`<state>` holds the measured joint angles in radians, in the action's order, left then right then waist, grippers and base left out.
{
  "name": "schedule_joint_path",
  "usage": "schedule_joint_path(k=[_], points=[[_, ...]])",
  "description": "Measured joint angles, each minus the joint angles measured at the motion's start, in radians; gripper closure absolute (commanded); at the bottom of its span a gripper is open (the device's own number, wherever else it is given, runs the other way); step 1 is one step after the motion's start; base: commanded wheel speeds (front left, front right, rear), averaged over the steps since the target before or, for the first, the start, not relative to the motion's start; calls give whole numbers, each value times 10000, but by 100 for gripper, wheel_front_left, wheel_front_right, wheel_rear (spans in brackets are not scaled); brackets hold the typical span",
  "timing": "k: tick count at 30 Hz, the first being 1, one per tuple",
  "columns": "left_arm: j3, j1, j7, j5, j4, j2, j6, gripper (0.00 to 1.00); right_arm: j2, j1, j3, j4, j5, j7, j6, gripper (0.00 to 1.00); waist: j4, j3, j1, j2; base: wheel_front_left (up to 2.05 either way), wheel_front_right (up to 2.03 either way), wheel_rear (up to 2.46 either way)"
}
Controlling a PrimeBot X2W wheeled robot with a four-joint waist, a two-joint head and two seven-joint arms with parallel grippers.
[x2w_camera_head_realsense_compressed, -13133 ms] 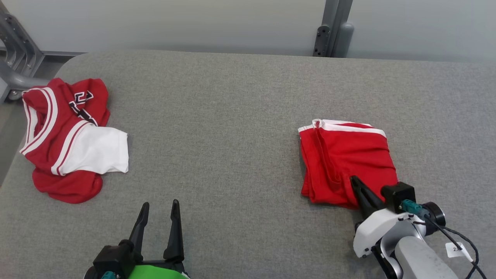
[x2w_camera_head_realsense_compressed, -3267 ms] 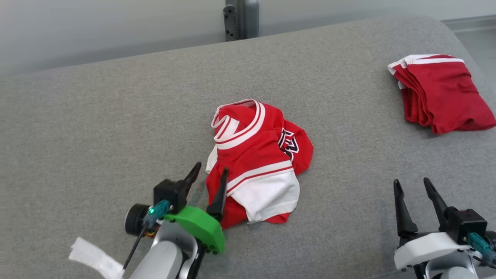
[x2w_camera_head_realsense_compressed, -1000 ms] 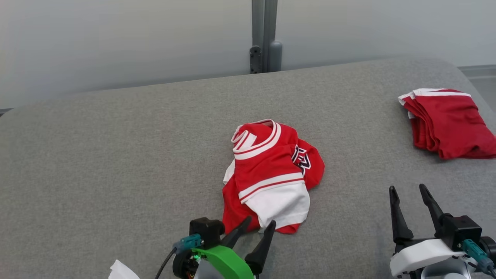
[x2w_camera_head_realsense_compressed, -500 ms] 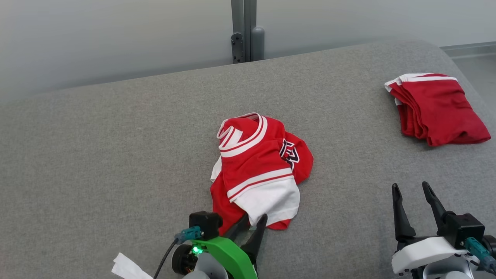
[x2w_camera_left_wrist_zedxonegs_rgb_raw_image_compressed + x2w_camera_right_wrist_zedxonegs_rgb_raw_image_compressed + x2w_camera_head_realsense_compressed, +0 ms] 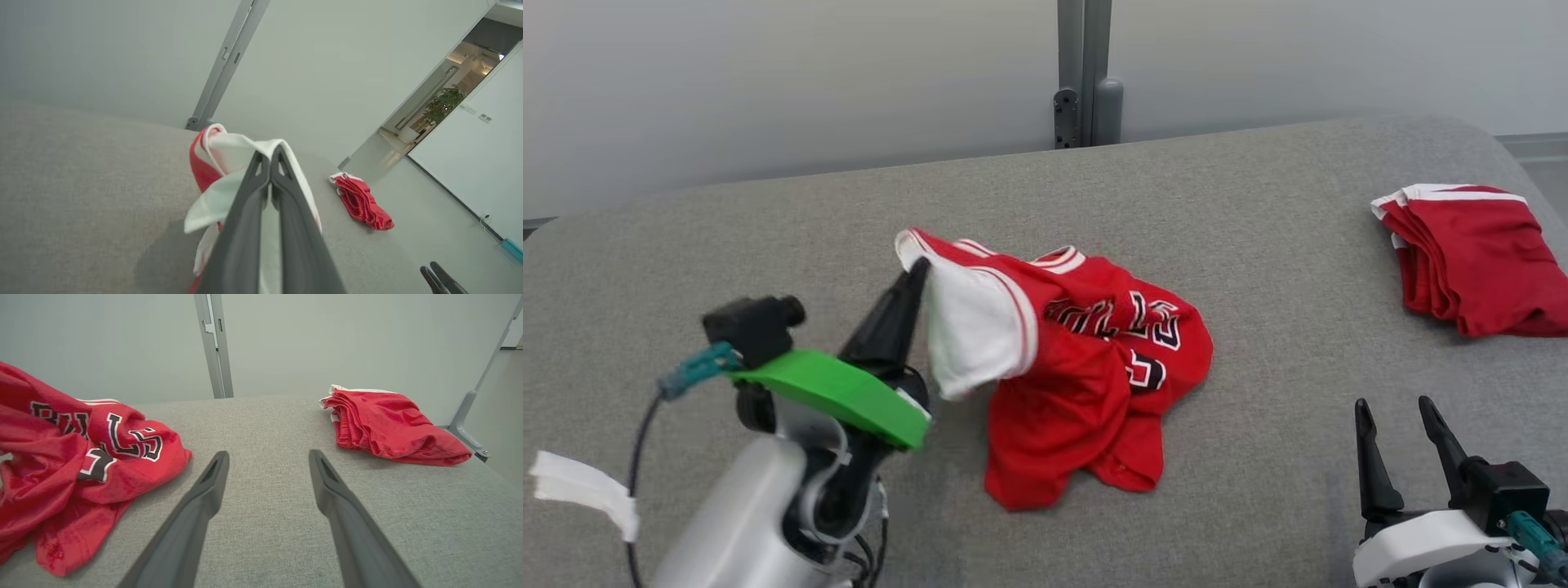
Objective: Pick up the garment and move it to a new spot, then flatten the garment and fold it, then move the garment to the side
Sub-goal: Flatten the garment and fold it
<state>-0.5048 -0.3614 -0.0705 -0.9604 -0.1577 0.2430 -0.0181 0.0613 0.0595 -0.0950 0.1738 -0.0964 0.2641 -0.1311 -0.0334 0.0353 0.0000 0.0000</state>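
Jersey (image 5: 1094,367) – red with white trim and dark lettering – sits crumpled near the middle of the grey counter (image 5: 768,229). Most of it lies on the surface, but its white panel at the left end is held up off the cloth. The left hand (image 5: 913,273) has that white panel: in the left wrist view its two dark fingers are pressed together with white fabric pinched between them and draped over both sides of the tips. A green cover (image 5: 833,392) sits on the wrist behind those fingers, and a white tag (image 5: 580,490) hangs from the forearm.

The right hand (image 5: 1392,402) is at the lower right, well apart from the jersey. Its fingers stand apart with nothing between them – the right wrist view shows bare counter in the gap.

A second red garment (image 5: 1478,261) with a white band lies folded at the far right of the counter, well clear of the jersey. A grey post (image 5: 1086,73) stands against the pale wall behind the counter's far edge.
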Motion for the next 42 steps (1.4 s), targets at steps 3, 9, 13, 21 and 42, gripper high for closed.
schedule_joint_path(k=[3,9,13,21,42], points=[[546,-410,583,-278,855,775,224,100,-15,-1,84,35,-25,0,0,0,167,-20,0,0,0,0,0],[1244,-1665,1833,-428,1523,2127,357,100,-36,-146,249,127,-27,0,0,0,302,32,0,0,0,0,0],[1526,-2328,2374,-548,1615,2592,353,100,-50,-247,332,144,-77,0,0,0,217,73,0,0,0,0,0],[1592,-3126,2963,-568,855,3062,276,100,-79,-309,332,188,-150,0,0,0,-53,162,0,0,0,0,0],[194,-2775,2443,2113,-4326,3954,1384,0,-96,-552,86,161,-155,0,0,0,-664,723,0,0,0,0,0]])
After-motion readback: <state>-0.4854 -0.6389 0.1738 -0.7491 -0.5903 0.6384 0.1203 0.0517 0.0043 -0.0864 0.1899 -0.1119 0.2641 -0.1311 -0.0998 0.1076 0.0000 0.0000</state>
